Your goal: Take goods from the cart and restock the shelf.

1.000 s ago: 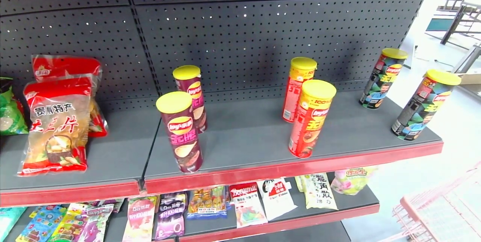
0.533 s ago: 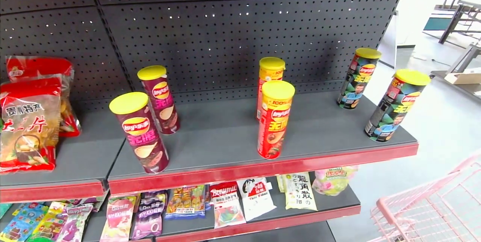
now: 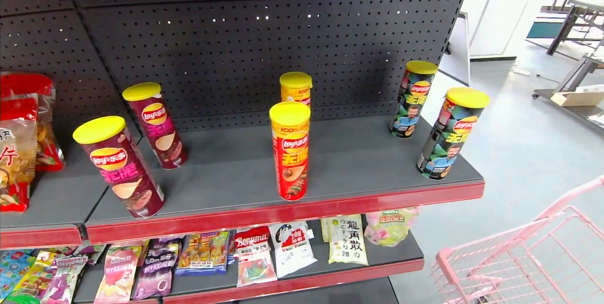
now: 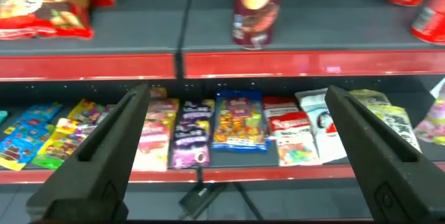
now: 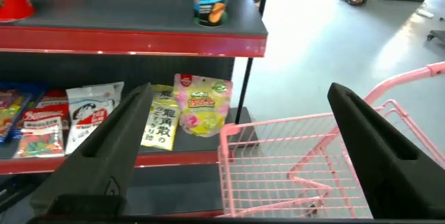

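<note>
shelf [image 3: 283, 212]: part stocked
cart [image 3: 444, 257]: right of shelf
left gripper [image 4: 235, 90], right gripper [image 5: 240, 87]: spread, empty
step: fetching; next, reach into cart

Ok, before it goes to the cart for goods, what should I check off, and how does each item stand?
1. Left gripper open and empty: ok.
2. Right gripper open and empty: ok.
3. Pink cart in view at the robot's right: ok.
4. Goods in the cart: cannot tell; the visible part holds none.
5. Bare room on the shelf between the chip cans: ok.
6. All chip cans upright: ok.
</note>
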Robot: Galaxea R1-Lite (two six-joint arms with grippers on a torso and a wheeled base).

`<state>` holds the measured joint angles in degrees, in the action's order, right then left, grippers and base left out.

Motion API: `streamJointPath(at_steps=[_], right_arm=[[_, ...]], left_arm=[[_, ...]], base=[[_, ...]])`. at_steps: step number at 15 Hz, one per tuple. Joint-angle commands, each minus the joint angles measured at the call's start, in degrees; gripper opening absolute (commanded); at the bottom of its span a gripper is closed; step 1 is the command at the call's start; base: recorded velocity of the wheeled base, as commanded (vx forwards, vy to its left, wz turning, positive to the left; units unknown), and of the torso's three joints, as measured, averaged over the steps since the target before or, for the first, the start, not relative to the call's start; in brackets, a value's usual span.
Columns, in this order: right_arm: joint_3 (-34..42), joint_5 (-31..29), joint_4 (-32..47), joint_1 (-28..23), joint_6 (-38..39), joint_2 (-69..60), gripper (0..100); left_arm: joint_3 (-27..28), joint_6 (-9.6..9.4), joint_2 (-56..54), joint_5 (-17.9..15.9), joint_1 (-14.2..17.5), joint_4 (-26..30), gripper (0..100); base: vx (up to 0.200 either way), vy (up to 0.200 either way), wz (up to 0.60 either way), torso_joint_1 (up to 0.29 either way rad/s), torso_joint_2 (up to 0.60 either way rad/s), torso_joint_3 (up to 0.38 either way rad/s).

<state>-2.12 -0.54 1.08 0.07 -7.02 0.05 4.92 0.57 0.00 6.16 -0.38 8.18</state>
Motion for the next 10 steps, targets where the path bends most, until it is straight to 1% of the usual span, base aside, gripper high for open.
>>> streamJointPath(at_steps=[1,4,7,10], right_arm=[[0.10,-0.17,-0.03,0.01,-0.01,-0.05,100],[0.10,-0.61,-0.03,0.01,-0.80,-0.05,100],[0.10,-0.61,-0.03,0.01,-1.15,-0.05,100],[0.10,-0.25,-0.03,0.01,-1.24,-0.05,100]], left_arm=[[0.00,0.04,0.09,0.00,0.03,-0.01,100],[0.00,0.04,0.09,-0.09,0.03,-0.01,100],[0.00,0.04,0.09,0.08,0.03,-0.01,100],[0.00,0.04,0.09,0.26,0.03,-0.01,100]], base=[[0.000,0.000,0.00,0.000,0.00,0.000],[0.000,0.000,0.00,0.000,0.00,0.000],[0.000,0.000,0.60,0.001,0.00,0.001],[0.000,0.000,0.00,0.000,0.00,0.000]])
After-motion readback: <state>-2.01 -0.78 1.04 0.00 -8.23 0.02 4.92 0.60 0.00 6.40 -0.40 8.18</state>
